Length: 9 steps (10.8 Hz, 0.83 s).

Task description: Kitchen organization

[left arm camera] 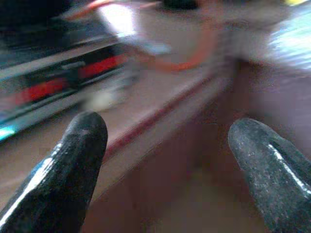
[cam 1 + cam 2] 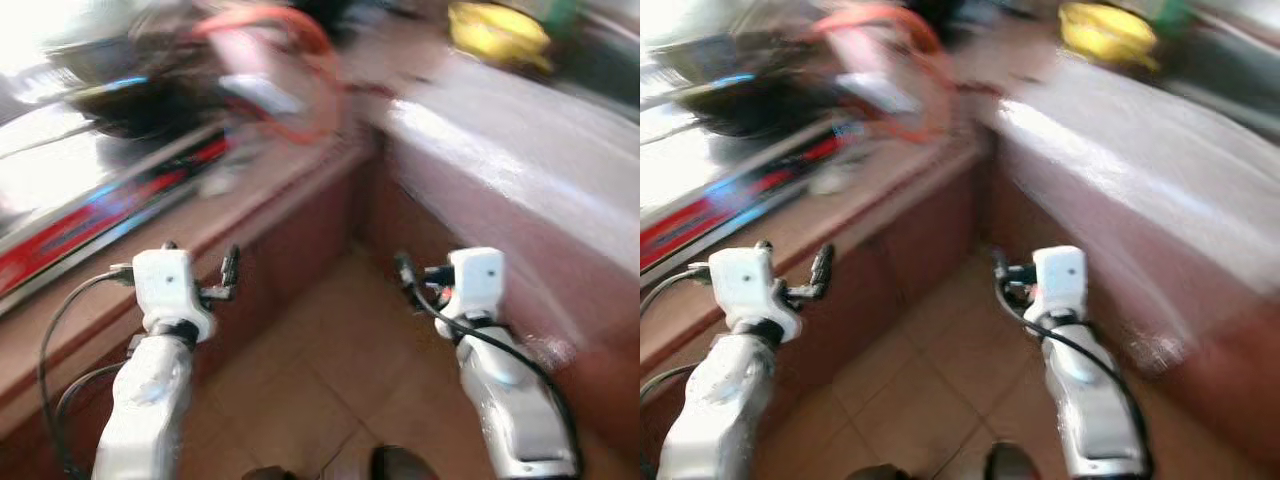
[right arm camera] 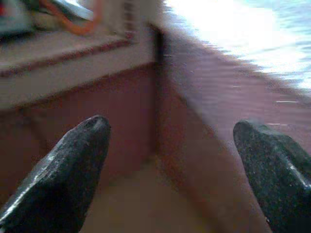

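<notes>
1. Everything is smeared with motion blur; robot faces an inside corner where 2 reddish-brown counters meet, tiled floor (image 2: 330,380) below.
2. Left gripper (image 1: 165,160) held out over the floor just beside the left counter (image 2: 150,290). Fingers spread wide, nothing between them.
3. Right gripper (image 3: 170,165) also raised, near the right counter (image 2: 520,170). Fingers wide apart, empty.
4. On the left counter: a long flat appliance with a red and blue strip (image 2: 90,225), a dark heap behind it (image 2: 130,100), an orange loop, maybe a cord or handle (image 2: 300,60). Too blurred to name better.
5. At the far end of the right counter: a yellow object (image 2: 498,32), shape unclear.
6. Progress, as I judge it: nothing picked up, neither hand touching anything. Clutter on the left counter looks unsorted. Organizing seems barely begun or between items; approach, choice of item and grasp all remain.
7. Which thing is the target cannot be told.
</notes>
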Tool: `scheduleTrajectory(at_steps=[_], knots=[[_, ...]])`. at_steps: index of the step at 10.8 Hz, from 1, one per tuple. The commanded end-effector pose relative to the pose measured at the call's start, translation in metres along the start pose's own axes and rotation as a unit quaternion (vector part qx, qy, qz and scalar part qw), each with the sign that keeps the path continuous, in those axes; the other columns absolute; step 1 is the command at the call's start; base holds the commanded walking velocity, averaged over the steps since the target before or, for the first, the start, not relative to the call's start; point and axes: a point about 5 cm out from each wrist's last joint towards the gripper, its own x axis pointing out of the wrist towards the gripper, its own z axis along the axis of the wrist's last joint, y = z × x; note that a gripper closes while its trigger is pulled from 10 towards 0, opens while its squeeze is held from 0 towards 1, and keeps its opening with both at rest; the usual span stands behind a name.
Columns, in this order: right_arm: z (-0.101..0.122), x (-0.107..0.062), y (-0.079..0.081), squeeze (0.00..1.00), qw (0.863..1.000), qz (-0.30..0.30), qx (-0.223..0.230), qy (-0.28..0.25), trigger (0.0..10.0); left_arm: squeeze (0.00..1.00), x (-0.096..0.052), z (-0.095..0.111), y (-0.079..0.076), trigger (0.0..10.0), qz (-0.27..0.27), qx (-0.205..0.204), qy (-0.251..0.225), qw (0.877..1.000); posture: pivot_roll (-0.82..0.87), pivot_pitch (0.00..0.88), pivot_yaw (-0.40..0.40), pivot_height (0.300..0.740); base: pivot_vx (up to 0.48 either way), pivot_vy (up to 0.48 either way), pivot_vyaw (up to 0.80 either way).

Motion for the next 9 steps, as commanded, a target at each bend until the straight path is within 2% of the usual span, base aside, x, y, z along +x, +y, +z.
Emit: scheduleTrajectory(at_steps=[1, 4, 8, 9], knots=[[0.005, 0.0, 0.005, 0.0, 1.0, 0.004, 0.006, -0.014, 10.0, 0.0, -0.005, -0.002, 0.01, 10.0, 0.014, 0.008, 0.004, 1.0, -0.14, 0.187, 0.084, 0.74, 0.0, 0.0, -0.8], [0.011, -0.002, 0.006, 0.0, 1.0, 0.0, -0.003, -0.03, 10.0, 0.0, -0.001, 0.002, 0.009, 10.0, 0.006, 0.029, -0.006, 1.0, -0.14, 0.182, 0.097, 0.74, 0.0, 0.0, -0.8], [0.011, -0.009, 0.002, 0.0, 0.999, -0.013, -0.003, -0.031, 10.0, 0.0, 0.0, 0.004, 0.008, 10.0, -0.007, 0.012, -0.007, 1.0, -0.14, 0.195, 0.107, 0.74, 0.0, 0.0, -0.8], [0.011, -0.009, 0.004, 0.0, 0.999, -0.013, -0.002, -0.032, 10.0, 0.0, -0.001, 0.004, 0.007, 10.0, -0.002, 0.031, -0.008, 0.999, -0.15, 0.198, 0.109, 0.74, 0.0, 0.0, -0.8]])
